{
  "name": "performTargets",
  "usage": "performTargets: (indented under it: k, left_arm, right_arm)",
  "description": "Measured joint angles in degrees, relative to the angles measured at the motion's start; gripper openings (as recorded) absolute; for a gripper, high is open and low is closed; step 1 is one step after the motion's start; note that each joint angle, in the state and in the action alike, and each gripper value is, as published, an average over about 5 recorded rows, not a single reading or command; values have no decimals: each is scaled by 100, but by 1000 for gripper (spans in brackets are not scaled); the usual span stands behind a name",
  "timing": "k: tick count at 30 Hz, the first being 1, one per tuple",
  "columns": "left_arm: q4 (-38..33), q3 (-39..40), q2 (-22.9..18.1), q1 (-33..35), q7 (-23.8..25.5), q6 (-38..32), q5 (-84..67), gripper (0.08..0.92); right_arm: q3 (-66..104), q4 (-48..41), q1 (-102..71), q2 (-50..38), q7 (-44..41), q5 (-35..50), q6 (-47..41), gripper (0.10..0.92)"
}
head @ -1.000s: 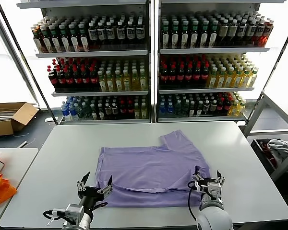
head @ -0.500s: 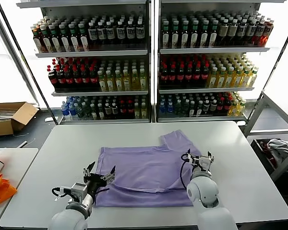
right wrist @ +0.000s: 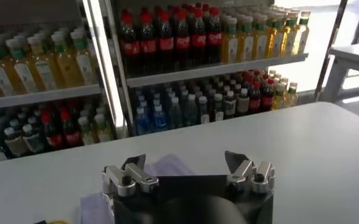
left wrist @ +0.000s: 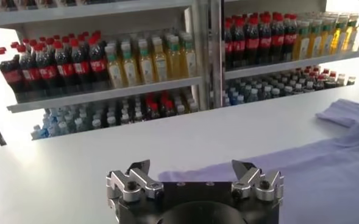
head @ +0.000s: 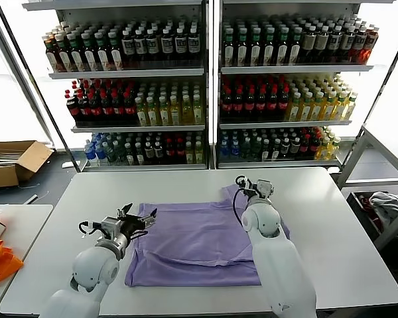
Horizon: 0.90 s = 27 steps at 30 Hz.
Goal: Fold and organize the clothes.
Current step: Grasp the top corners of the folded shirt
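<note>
T-shirt [head: 196, 242]: lavender, spread flat in the middle of the white table [head: 331, 218], its near hem doubled over in a soft fold, one short sleeve sticking out at the far right corner; no print shows on the side facing up
How it will handle: I judge it light and limp, with no stiffness to hold a shape; it should drape and sag the moment I lift it, and it may drag or bunch if I slide it across the smooth top; nothing about it is breakable
Where to take hold: I would pinch the cloth at edges and corners, the far left edge for my left side and the sleeve or shoulder for my right, lifting both together so the fold stays even
Left gripper [head: 138, 219]: over the shirt's far left corner, jaws spread wide, holding nothing
Right gripper [head: 255, 188]: above the sleeve at the far right, jaws wide apart and empty
Beyond: shelves of bottles [head: 205, 93] stand behind the table
</note>
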Motion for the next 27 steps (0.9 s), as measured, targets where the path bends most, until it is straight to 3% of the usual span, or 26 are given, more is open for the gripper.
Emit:
performTargets:
  k: [11, 27]
  left_arm:
    - [1071, 271, -110, -891, -2, 42, -198, 822]
    - [1492, 329, -124, -1069, -10, 114, -307, 823]
  right_arm:
    - [18, -1055, 572, 134, -170, -196, 107, 823]
    - [22, -1609, 695, 208, -225, -373, 82, 823]
